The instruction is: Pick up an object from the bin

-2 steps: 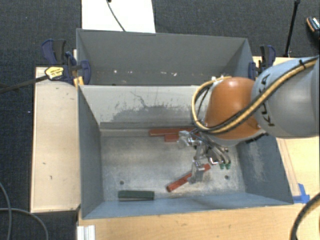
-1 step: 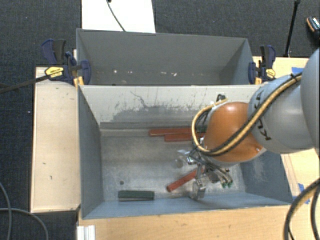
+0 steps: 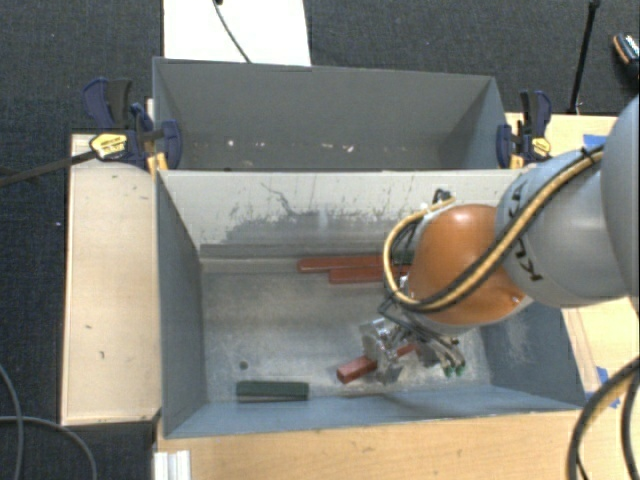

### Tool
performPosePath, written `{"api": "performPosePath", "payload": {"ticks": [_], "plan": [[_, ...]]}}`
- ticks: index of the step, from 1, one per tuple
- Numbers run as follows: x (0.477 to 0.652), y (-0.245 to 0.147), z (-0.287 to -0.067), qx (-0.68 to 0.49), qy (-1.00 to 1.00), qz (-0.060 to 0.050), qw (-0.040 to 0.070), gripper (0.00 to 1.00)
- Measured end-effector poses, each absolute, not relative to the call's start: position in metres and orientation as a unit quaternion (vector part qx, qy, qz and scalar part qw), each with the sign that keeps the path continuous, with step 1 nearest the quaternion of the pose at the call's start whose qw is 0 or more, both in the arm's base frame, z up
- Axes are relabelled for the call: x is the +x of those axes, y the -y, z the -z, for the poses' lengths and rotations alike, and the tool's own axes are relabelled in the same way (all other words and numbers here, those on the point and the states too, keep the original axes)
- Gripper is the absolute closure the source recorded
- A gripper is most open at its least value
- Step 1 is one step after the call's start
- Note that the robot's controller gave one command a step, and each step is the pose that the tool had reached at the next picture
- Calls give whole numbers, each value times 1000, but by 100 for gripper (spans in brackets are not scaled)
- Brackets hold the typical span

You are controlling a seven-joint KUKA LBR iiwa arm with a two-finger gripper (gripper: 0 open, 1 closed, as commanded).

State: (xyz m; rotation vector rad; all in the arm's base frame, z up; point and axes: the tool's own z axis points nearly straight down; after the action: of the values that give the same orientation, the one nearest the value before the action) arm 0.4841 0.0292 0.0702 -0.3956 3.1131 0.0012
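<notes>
Claw (image 3: pixel 393 356) low over the floor of the grey bin (image 3: pixel 180 298), by its near edge, right of centre; wide or narrow cannot be told. A small red-brown block (image 3: pixel 354 370) lies just beside it. Dark green bar (image 3: pixel 272 392) toward the near-left corner; long red-brown bars (image 3: pixel 338 266) along the far wall. The arm casing (image 3: pixel 575 238) bears the letters "KU".

The arm (image 3: pixel 590 238) is grey with dark lettering (image 3: pixel 527 253). An orange dome cover (image 3: pixel 465 273) carries looped yellow-and-black cables (image 3: pixel 396 253). The claw (image 3: pixel 388 360) is grey metal.
</notes>
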Motion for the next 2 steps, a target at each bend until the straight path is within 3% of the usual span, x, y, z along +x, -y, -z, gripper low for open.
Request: {"api": "performPosePath", "payload": {"ticks": [1,2], "plan": [[492,-154,-186,-138,-990,-3,5,100],[491,-149,-182,-134,-991,0,1,0]]}}
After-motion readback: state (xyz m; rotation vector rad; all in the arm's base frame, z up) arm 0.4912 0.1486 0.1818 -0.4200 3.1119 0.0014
